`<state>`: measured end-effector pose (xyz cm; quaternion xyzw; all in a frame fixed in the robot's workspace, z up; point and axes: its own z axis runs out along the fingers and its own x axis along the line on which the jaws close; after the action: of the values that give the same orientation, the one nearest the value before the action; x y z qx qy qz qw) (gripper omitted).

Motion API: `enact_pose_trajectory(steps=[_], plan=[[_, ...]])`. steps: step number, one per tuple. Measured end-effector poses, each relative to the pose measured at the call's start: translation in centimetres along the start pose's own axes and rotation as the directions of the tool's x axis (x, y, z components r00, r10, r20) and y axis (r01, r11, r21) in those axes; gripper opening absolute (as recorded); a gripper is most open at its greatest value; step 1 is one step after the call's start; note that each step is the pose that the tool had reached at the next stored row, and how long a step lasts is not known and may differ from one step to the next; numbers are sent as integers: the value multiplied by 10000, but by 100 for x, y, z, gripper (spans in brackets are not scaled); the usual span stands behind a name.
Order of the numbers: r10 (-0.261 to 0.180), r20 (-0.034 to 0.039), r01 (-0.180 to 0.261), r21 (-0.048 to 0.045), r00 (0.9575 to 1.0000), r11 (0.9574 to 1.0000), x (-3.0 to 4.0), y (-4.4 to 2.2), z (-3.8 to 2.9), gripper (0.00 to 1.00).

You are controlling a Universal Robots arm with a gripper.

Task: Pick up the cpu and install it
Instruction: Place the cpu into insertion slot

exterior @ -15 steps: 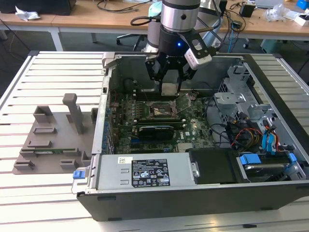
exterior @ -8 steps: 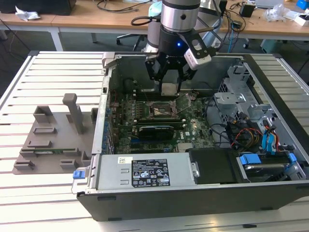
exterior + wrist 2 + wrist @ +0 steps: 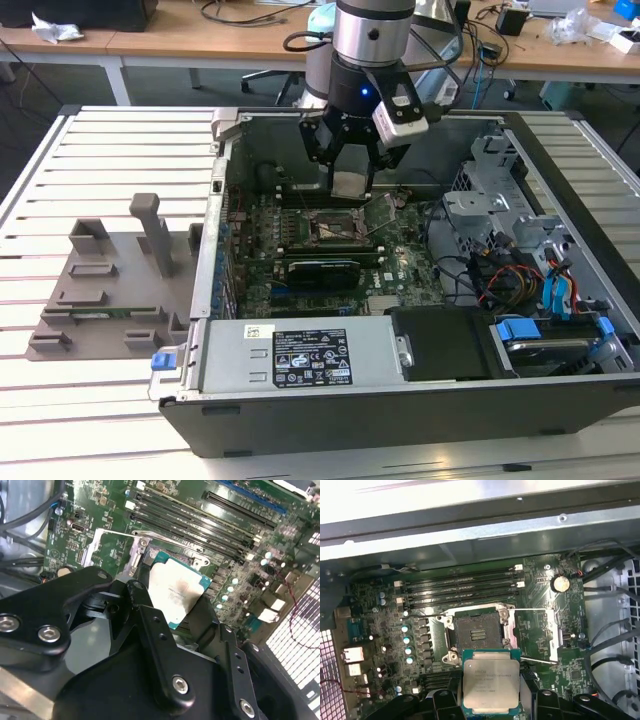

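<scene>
The gripper is closed on the cpu, clamping opposite edges, just above the open socket on the motherboard. The cpu looks light, stiff and delicate underneath, so edges seem safest.

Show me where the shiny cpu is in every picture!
Exterior view: the cpu is near the middle, held in the gripper above the motherboard.
Second wrist view: the cpu sits tilted between the gripper's black arms.
First wrist view: the cpu is right beside the socket.
Shared landmark: the open socket, close to the cpu in every view.
</scene>
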<state>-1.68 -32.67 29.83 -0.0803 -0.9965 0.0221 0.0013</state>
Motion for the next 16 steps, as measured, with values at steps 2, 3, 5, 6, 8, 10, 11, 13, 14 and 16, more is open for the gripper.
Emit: enact_pose_trajectory(steps=[2, 3, 5, 6, 8, 10, 11, 13, 14, 16], plan=[[175, -8, -175, 0, 9998, 9998, 0, 0, 0, 55], [299, -13, -299, 0, 9996, 9996, 0, 0, 0, 55], [512, -23, -512, 1, 9987, 9987, 0, 0, 0, 55], [623, -27, -623, 1, 9981, 9981, 0, 0, 0, 55], [831, -37, -831, 2, 9965, 9965, 0, 0, 1, 55], [1042, -46, -1042, 3, 9945, 9946, 0, 0, 1, 55], [1121, -50, -1121, 4, 9937, 9937, 0, 0, 0, 55], [1316, -58, -1316, 5, 9913, 9913, 0, 0, 1, 55], [1446, -64, -1446, 6, 9895, 9895, 0, 0, 1, 55], [1610, -71, -1610, 8, 9869, 9870, 0, 0, 1, 55]])
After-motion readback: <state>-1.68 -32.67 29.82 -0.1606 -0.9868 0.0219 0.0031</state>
